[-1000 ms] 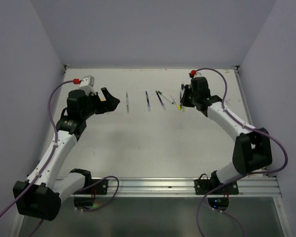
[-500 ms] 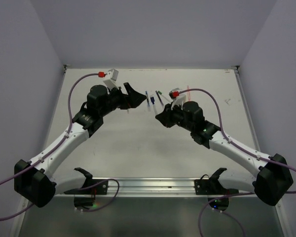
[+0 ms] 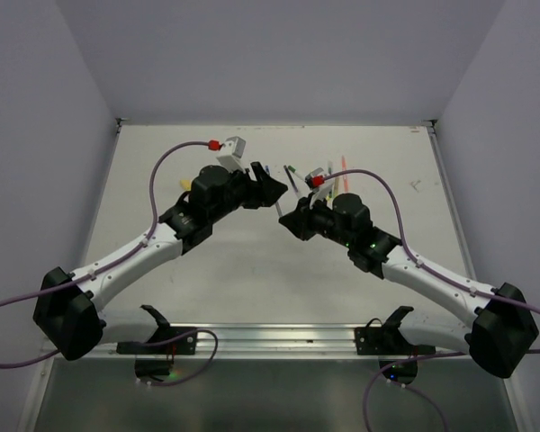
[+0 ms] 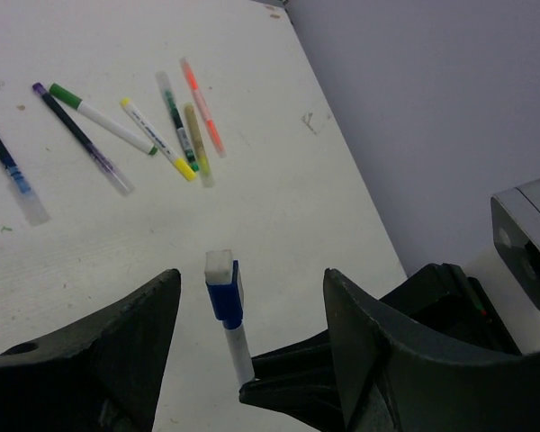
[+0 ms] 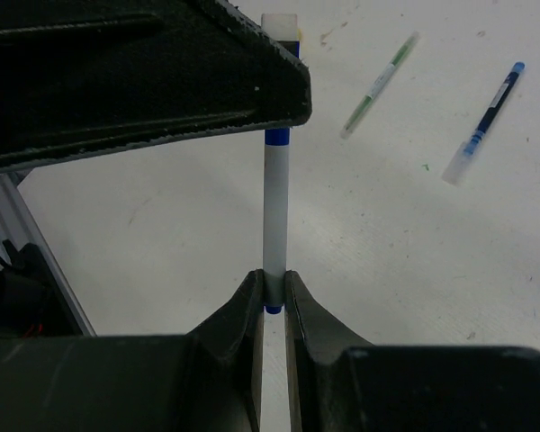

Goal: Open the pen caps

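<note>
My right gripper (image 5: 273,283) is shut on the lower end of a white pen (image 5: 274,216) and holds it upright above the table. Its blue pen cap (image 4: 223,292) has a white top. My left gripper (image 4: 252,277) is open, with one finger on each side of the cap, not touching it. In the right wrist view a left finger (image 5: 144,81) hides most of the cap. In the top view the two grippers, left (image 3: 272,187) and right (image 3: 288,216), meet mid-table. Several other pens lie behind: blue (image 4: 9,166), dark purple (image 4: 81,139), green-capped (image 4: 99,117), yellow-tipped (image 4: 157,139) and orange (image 4: 202,103).
Grey walls close the table on the left, back and right. A metal rail (image 3: 306,337) runs along the near edge. A green pen (image 5: 378,85) and a blue pen (image 5: 486,121) lie on the table beyond the held pen.
My left arm has swung right and my right arm has come in from the far right. The right gripper now holds the pen, with the open left jaws around its cap.
</note>
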You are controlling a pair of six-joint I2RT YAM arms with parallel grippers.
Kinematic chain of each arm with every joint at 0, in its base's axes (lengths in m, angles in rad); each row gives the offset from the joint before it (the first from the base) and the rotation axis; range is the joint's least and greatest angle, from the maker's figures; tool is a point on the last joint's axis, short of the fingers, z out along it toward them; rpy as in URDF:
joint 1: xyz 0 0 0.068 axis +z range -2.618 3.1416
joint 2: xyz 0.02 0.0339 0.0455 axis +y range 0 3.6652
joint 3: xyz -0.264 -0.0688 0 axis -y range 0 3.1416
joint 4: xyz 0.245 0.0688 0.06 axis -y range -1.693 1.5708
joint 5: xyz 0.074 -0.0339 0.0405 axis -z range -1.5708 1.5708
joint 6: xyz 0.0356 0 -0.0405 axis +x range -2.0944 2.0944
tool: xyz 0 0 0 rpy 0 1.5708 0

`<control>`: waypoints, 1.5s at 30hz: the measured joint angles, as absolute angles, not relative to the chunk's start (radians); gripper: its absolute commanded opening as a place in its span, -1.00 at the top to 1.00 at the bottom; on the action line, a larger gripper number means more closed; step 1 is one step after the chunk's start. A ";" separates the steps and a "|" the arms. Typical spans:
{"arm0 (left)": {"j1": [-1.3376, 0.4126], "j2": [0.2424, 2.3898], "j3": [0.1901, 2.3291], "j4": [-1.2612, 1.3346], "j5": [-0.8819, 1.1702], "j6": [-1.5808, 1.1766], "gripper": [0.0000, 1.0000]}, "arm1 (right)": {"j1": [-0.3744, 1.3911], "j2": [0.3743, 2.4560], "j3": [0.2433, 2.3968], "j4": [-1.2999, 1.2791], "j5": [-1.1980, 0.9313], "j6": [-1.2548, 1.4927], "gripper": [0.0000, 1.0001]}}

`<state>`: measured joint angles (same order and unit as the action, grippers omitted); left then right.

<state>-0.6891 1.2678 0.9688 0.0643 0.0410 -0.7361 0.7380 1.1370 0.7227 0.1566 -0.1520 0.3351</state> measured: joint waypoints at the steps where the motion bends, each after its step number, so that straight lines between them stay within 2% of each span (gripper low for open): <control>1: -0.693 1.270 0.969 0.064 0.028 -0.735 -0.30 | 0.738 1.136 0.722 0.161 -0.152 0.335 1.00; 3: -0.701 1.274 0.969 0.063 0.008 -0.730 -0.18 | 0.739 1.136 0.721 0.168 -0.152 0.336 1.00; 8: -0.714 1.282 0.969 0.063 -0.038 -0.715 -0.07 | 0.741 1.136 0.717 0.175 -0.153 0.336 1.00; 14: -0.723 1.297 0.971 0.064 -0.062 -0.712 0.20 | 0.746 1.137 0.715 0.184 -0.153 0.336 1.00; 17: -0.723 1.306 0.971 0.064 -0.067 -0.711 0.44 | 0.751 1.138 0.715 0.189 -0.153 0.336 1.00; 18: -0.723 1.308 0.971 0.064 -0.069 -0.711 0.62 | 0.751 1.138 0.715 0.191 -0.152 0.336 1.00; 20: -0.724 1.309 0.971 0.065 -0.072 -0.715 0.81 | 0.752 1.138 0.712 0.197 -0.152 0.336 0.85; 21: -0.727 1.309 0.971 0.071 -0.071 -0.716 0.97 | 0.753 1.139 0.711 0.199 -0.153 0.336 0.74; 22: -0.733 1.309 0.971 0.075 -0.073 -0.712 1.00 | 0.753 1.140 0.709 0.202 -0.153 0.337 0.64; 23: -0.736 1.308 0.971 0.077 -0.076 -0.710 1.00 | 0.754 1.140 0.705 0.206 -0.153 0.340 0.44; 26: -0.735 1.302 0.960 0.088 -0.088 -0.710 1.00 | 0.754 1.143 0.701 0.224 -0.154 0.347 0.20; 30: -0.734 1.273 0.929 0.097 -0.097 -0.710 1.00 | 0.754 1.160 0.701 0.251 -0.153 0.352 0.06; 36: -0.734 1.237 0.898 0.126 -0.100 -0.711 1.00 | 0.754 1.213 0.706 0.285 -0.156 0.361 0.05; 42: -0.733 1.230 0.870 0.152 -0.101 -0.714 1.00 | 0.755 1.256 0.723 0.327 -0.177 0.373 0.14; 45: -0.733 1.230 0.860 0.163 -0.101 -0.715 1.00 | 0.755 1.270 0.733 0.347 -0.182 0.377 0.38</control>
<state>-0.7334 1.2301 0.8604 0.1631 -0.1005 -0.7147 0.7547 1.2697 0.7330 0.3466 -0.1822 0.3771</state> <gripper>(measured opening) 0.170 0.374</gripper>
